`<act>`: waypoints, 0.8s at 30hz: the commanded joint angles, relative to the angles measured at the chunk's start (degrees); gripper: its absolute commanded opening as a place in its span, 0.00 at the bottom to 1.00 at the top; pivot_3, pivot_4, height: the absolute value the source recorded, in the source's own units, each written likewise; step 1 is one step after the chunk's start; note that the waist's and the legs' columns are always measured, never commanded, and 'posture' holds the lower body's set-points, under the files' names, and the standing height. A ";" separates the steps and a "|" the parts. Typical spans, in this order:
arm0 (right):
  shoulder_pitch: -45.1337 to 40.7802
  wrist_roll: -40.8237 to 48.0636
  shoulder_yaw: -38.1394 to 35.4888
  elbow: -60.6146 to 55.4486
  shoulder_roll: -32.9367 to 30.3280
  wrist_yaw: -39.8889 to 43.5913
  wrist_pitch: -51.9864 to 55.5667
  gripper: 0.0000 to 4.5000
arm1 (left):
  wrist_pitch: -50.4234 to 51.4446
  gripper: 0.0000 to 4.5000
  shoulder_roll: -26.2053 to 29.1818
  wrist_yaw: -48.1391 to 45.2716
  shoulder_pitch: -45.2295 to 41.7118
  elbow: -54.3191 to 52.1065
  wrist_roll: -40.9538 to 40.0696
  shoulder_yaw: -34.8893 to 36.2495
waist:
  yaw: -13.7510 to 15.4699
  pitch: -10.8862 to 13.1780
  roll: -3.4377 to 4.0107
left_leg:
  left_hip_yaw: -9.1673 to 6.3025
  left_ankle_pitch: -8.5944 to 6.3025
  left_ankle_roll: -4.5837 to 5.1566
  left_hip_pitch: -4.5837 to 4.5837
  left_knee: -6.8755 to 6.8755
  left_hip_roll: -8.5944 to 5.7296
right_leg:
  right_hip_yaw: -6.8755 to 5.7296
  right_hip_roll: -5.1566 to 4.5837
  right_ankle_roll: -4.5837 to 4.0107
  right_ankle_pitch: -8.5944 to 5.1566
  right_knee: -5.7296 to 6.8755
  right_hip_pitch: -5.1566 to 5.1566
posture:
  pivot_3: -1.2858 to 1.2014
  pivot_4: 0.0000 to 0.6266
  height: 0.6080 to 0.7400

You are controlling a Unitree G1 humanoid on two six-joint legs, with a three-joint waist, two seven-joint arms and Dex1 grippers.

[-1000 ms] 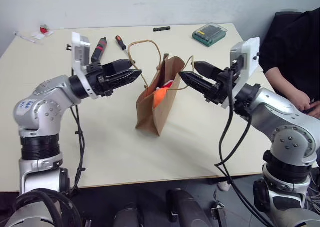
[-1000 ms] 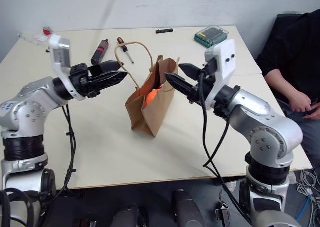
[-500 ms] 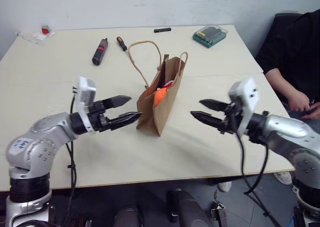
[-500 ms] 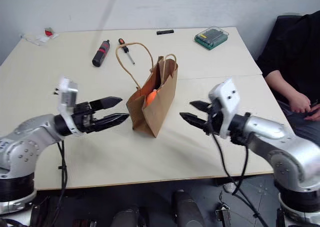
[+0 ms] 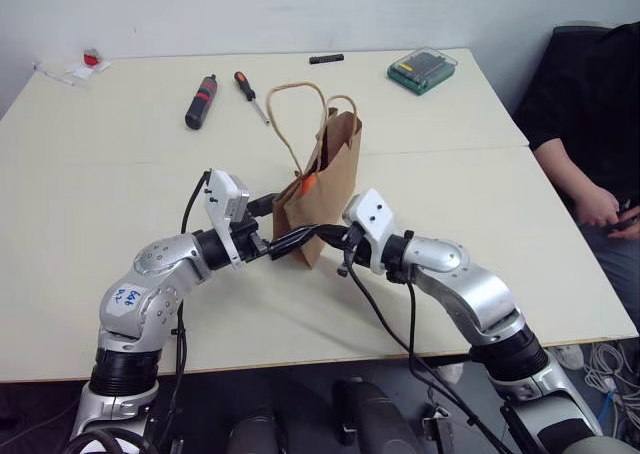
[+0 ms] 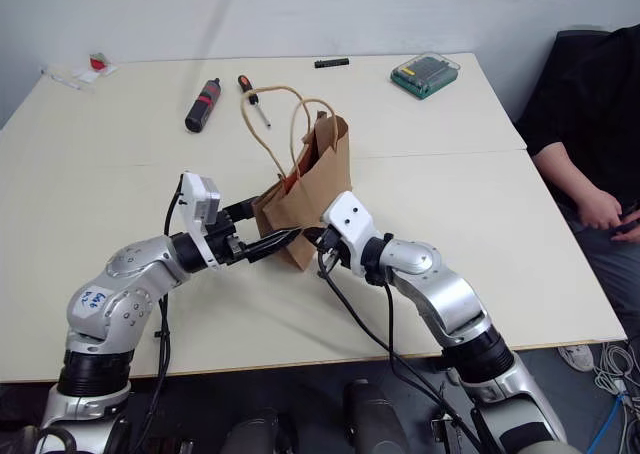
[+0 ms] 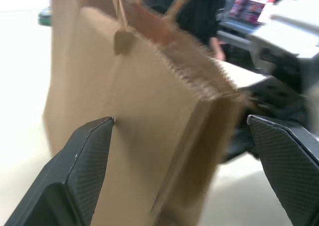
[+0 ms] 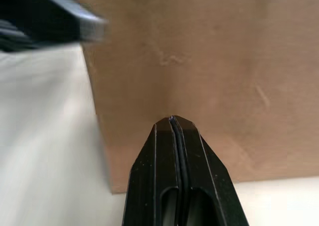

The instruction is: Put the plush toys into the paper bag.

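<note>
A brown paper bag [image 5: 322, 189] stands upright near the middle of a pale tabletop [image 5: 120, 214], its two loop handles raised. From the head camera, a sliver of an orange plush toy [image 5: 307, 182] peeks from the bag's open top. The left hand [image 5: 283, 226] reaches in low at the bag's near corner, fingers spread wide; its wrist camera shows them straddling that corner. The right hand [image 8: 172, 124] has its fingers pressed together, tip just at the bag's side wall. Behind the bag lie two screwdrivers [image 5: 200, 101] and a green case [image 5: 422, 69]. A seated person [image 5: 590, 124] borders the right edge. The near tabletop lies open.
</note>
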 commanded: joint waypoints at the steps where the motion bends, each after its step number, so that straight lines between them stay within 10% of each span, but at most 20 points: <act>1: -0.71 -0.92 -1.45 0.18 1.54 1.09 -2.54 0.00 | -2.54 0.96 -2.77 4.40 -1.98 0.22 2.55 -0.11 | 0.04 0.00 0.00 | 0.00 0.00 0.00 0.00 0.00 0.00 | 0.00 0.00 0.00 0.00 0.01 0.00 | 0.52 0.24 1.00; 8: 2.17 -0.59 -4.51 -2.81 0.01 3.47 -3.80 0.00 | -5.98 0.52 -2.97 1.93 -4.03 6.12 5.88 -2.05 | 0.01 0.00 0.00 | 0.00 0.00 0.00 0.02 0.00 0.00 | -0.01 0.00 0.00 0.00 0.05 -0.01 | 0.52 0.24 1.00; 14: 14.15 10.50 -20.92 -18.99 -14.39 11.29 2.69 0.00 | -12.96 0.08 1.30 -16.80 -12.51 21.61 6.37 -5.03 | 1.77 0.00 0.00 | -0.02 -0.01 0.03 -0.05 0.09 -0.05 | -0.07 -0.03 0.03 0.02 -0.01 0.02 | 0.52 0.24 1.00; 24: 41.35 38.82 -63.78 -33.56 -29.93 21.19 16.36 0.68 | -23.50 0.00 -1.96 -44.02 -29.79 43.76 9.31 -11.61 | 2.84 0.02 -0.03 | -0.22 -0.04 0.08 0.24 0.09 -0.10 | -0.08 0.17 0.15 0.08 -0.34 0.59 | 0.52 0.24 1.00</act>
